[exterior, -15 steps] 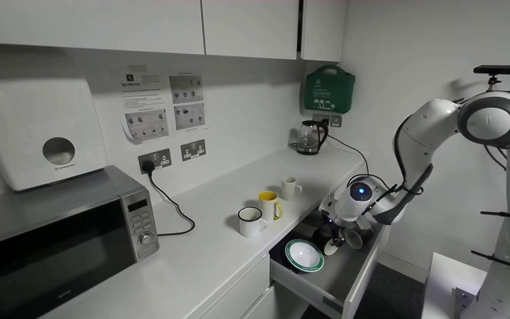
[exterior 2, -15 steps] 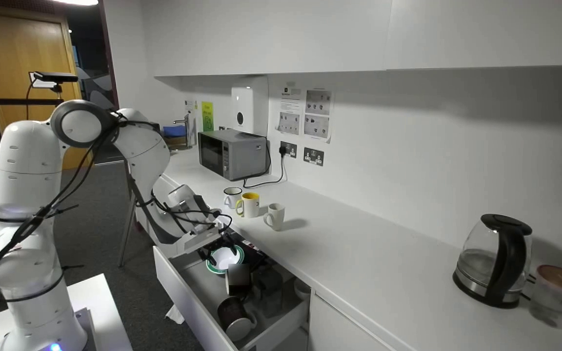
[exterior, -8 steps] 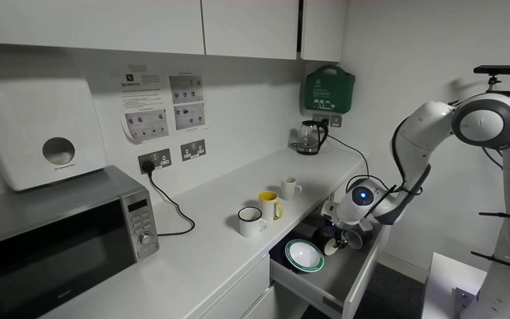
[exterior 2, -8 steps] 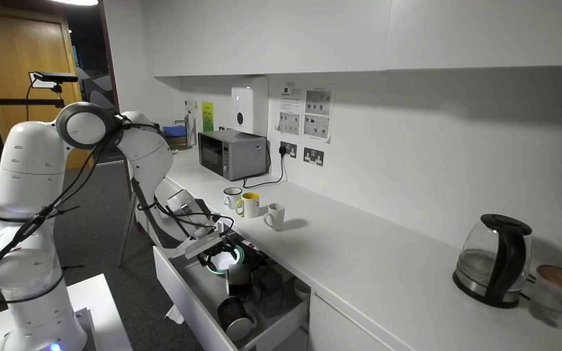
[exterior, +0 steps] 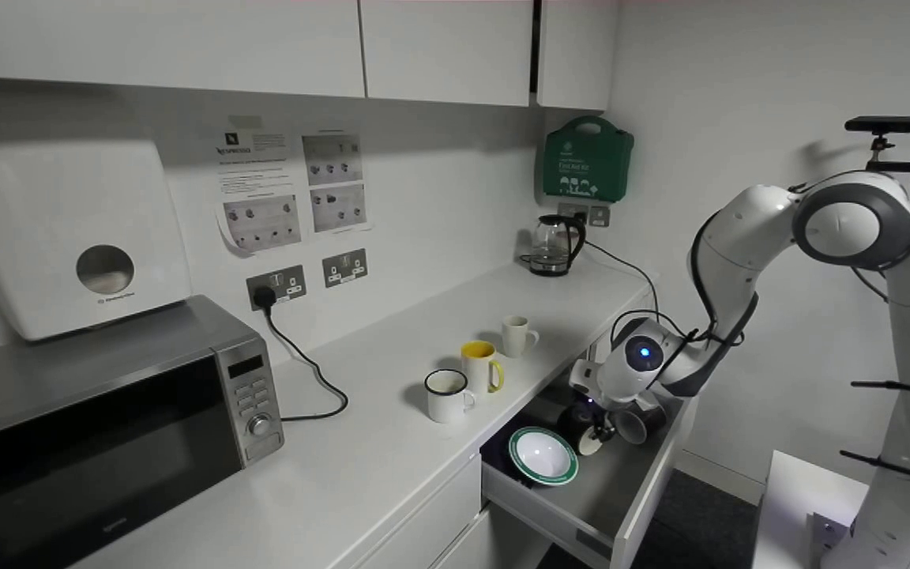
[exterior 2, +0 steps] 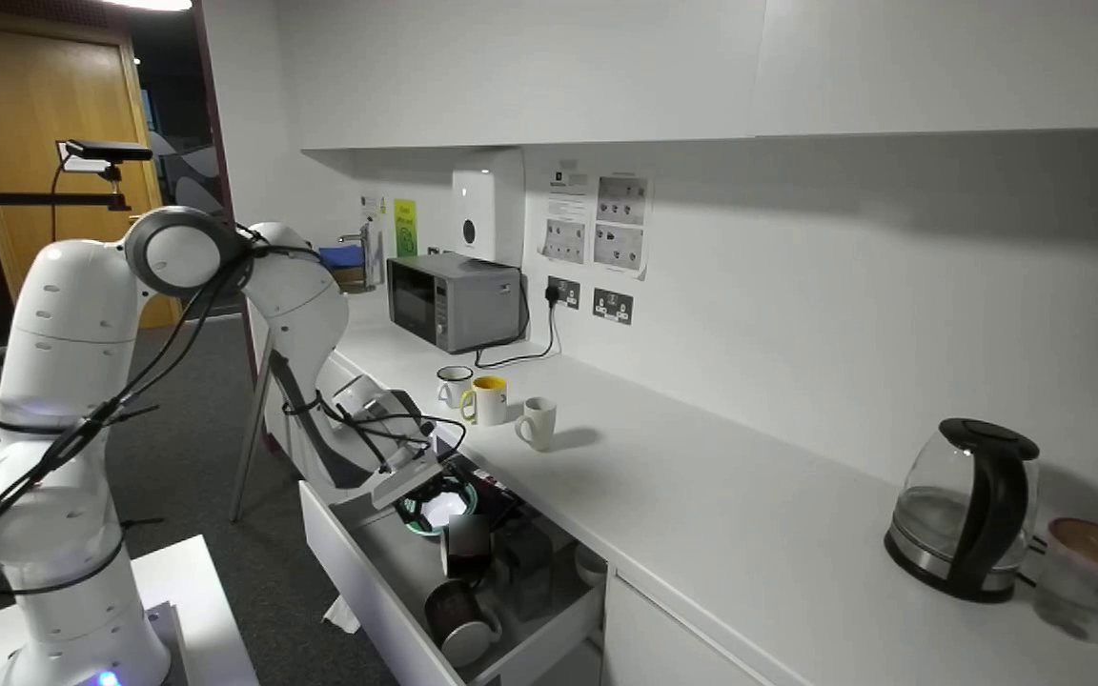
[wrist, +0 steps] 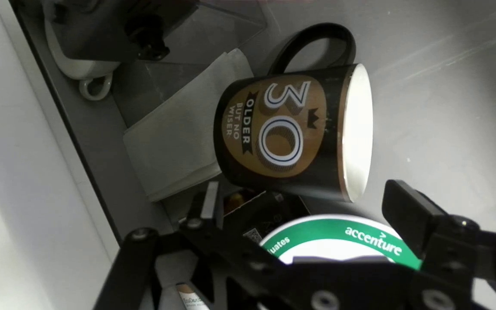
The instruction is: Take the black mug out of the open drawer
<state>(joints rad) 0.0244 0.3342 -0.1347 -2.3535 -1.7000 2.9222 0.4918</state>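
Arm [exterior: 739, 245] just leaned forward slightly; empty jaws wide apart near green-rimmed bowl [wrist: 325, 224]. Black mug [wrist: 291, 133] unmoved, on its side beside that bowl in open drawer [exterior: 609, 486]; probably aligning, no grasp yet.

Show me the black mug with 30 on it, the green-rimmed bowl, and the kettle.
Black mug [wrist: 293, 131]: in the wrist view, printed side.
Bowl [exterior: 542, 455]: in an exterior view, white inside.
Kettle [exterior 2: 932, 513]: in an exterior view, glass body.
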